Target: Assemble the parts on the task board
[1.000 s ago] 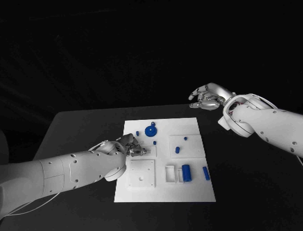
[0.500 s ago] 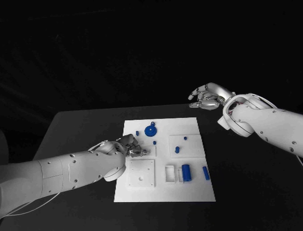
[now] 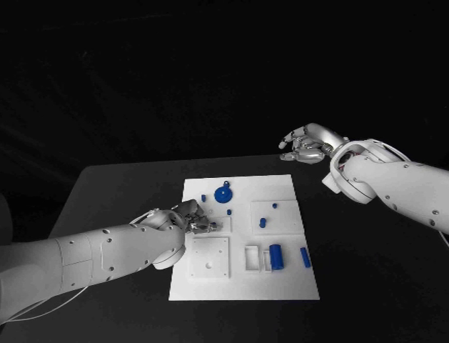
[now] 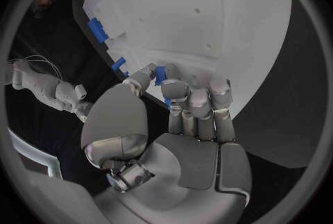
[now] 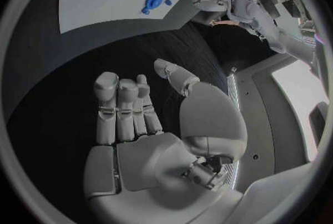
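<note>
the task board (image 3: pixel 286 187) is laid flat in the middle of the black tabletop (image 3: pixel 121 186), with its long axis running away from the robot. the left hand (image 3: pixel 191 216) is kept low at the left edge of the board, near its middle. in the left wrist view a small blue part (image 4: pixel 160 75) is seen between the fingertips (image 4: pixel 172 89) of this hand, so it is judged to be pinched there, probably to be set into a seat on the board; which way this part points cannot be told.

the right hand (image 3: pixel 308 143) is held up beyond the far right corner of the board, well apart from it. its fingers are loosely curled and apart and nothing is held in it; it is probably kept aside to leave room for the other arm.

a blue cylinder (image 3: pixel 275 256) lies near the close edge, its long axis along the board's length, and a thinner blue pin (image 3: pixel 305 257) lies just beside it, almost parallel. a round blue piece (image 3: pixel 223 194) rests toward the far side.
</note>
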Robot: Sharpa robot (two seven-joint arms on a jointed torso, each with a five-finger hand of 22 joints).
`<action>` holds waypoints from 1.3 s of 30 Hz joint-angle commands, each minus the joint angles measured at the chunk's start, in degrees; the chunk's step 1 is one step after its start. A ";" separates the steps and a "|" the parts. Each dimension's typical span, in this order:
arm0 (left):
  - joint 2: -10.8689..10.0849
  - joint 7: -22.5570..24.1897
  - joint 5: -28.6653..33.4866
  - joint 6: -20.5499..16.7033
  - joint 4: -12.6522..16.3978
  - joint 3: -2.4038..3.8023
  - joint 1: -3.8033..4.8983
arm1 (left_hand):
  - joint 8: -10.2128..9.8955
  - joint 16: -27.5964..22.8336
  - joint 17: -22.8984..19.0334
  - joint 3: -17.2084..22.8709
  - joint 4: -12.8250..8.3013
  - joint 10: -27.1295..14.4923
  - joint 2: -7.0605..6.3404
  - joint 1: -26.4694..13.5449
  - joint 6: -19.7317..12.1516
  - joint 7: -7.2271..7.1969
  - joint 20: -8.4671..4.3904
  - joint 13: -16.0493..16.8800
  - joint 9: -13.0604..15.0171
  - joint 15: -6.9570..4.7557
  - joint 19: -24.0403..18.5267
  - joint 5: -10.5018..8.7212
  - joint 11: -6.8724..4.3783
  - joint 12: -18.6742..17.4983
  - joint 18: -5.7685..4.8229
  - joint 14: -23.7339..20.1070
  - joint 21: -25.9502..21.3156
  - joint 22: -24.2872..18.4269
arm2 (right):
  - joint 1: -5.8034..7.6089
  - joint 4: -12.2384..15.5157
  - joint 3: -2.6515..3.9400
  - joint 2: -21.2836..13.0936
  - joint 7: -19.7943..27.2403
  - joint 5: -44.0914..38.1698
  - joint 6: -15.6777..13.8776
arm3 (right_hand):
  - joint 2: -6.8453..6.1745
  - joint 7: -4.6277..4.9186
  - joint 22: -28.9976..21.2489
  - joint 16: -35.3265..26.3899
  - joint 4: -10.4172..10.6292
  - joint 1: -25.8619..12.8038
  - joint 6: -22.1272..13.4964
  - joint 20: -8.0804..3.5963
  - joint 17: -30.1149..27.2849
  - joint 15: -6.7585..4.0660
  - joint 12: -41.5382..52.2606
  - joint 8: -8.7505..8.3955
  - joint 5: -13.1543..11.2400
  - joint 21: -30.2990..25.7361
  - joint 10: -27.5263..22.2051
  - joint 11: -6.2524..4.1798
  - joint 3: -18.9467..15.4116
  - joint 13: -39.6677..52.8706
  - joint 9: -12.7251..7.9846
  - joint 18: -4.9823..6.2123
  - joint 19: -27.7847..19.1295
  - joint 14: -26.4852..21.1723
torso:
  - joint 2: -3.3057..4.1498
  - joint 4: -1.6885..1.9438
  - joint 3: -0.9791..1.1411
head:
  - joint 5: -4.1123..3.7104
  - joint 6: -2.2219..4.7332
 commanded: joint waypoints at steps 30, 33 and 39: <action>-0.07 2.04 3.71 1.43 -0.01 0.04 0.00 | -1.34 -0.30 0.28 -4.24 4.41 -1.07 10.23 -3.35 -0.99 0.48 -5.85 0.07 -0.69 -0.21 -1.95 7.39 0.24 -0.08 -0.26 -1.03 0.31 0.57 | 0.01 -0.03 0.02 -0.01 0.26 -0.08 0.88 | 0.27 0.42 1.04 -0.20 0.19 -0.50 0.08 -0.34 0.09 -0.04 0.18 -0.14 0.37 -0.25 -0.02 0.25 -0.14 -0.10 0.11 6.54 0.13 0.33 | -0.04 -0.04 0.06 | -0.07 -0.06; -0.06 2.08 3.95 1.50 -0.06 0.04 0.00 | -1.41 -0.31 0.28 -4.47 2.97 -1.12 11.37 -2.96 -0.98 0.51 -5.81 0.07 -0.75 -0.19 -2.05 8.15 0.25 -0.09 -0.27 -1.05 0.34 0.60 | 0.01 -0.05 0.02 0.02 0.26 -0.08 0.90 | 0.28 0.42 1.04 -0.20 0.19 -0.51 0.08 -0.34 0.09 -0.04 0.19 -0.14 0.38 -0.25 -0.01 0.25 -0.13 -0.10 0.11 6.55 0.13 0.33 | -0.03 -0.05 0.07 | -0.05 -0.03; -0.06 2.20 4.72 1.97 0.02 0.04 0.00 | -1.61 -0.48 0.19 -2.64 -1.99 -1.24 13.80 -1.35 -0.97 0.61 -5.63 -0.02 -0.95 -0.11 -2.13 10.75 0.39 -0.18 -0.42 -1.10 0.30 0.55 | 0.01 -0.06 0.02 0.02 0.26 -0.08 0.95 | 0.30 0.42 1.04 -0.20 0.20 -0.52 0.09 -0.34 0.09 -0.04 0.19 -0.13 0.39 -0.25 -0.01 0.25 -0.14 -0.10 0.11 6.54 0.13 0.33 | -0.05 -0.02 0.05 | -0.12 -0.08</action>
